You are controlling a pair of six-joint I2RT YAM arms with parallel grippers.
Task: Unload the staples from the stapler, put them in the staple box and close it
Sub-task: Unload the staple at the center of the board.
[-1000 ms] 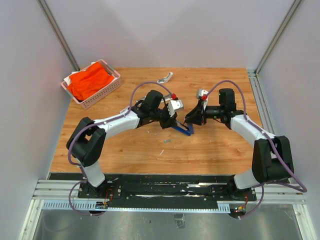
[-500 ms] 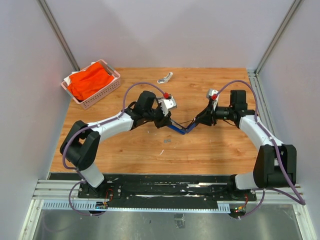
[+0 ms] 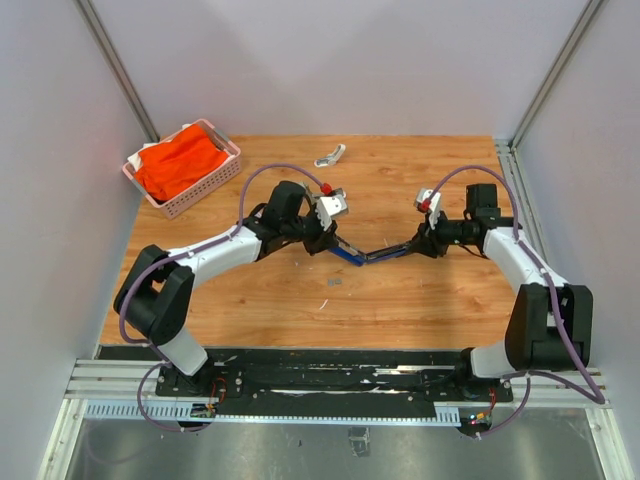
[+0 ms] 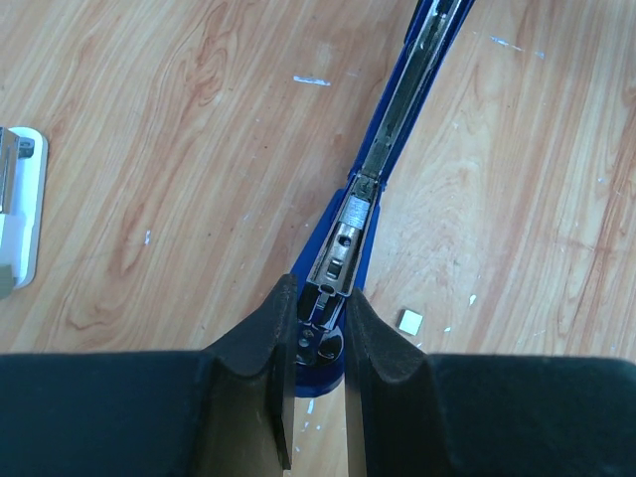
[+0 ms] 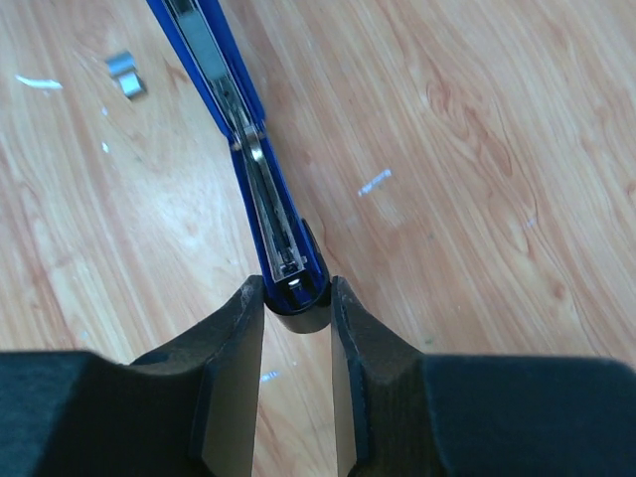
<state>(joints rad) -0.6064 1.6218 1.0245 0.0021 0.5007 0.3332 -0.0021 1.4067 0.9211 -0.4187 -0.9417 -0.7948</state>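
Observation:
The stapler [image 3: 368,256] is swung open in a wide, shallow V and held well above the table between both arms. My left gripper [image 3: 331,243] is shut on the end of its blue half [image 4: 343,248], whose open channel shows grey metal. My right gripper [image 3: 414,248] is shut on the black-capped end of the other half [image 5: 298,298]. A tiny silvery-grey piece of staples [image 3: 333,282] lies loose on the wood near the left gripper [image 4: 320,308]; it also shows as a small pale square, staples [image 4: 410,320], and far off beyond the right gripper [image 5: 296,298] as staples [image 5: 124,75]. Whether staples sit in the channel I cannot tell.
A pink basket [image 3: 212,181] with orange cloth stands at the back left corner. A small white tool [image 3: 330,155] lies near the back edge. A white object [image 4: 18,214] lies behind the left gripper. Thin slivers [image 4: 311,79] dot the wood.
Both grippers have moved apart, left one leftward and right one rightward. The stapler between them has swung from a folded V to a wide, shallow one.

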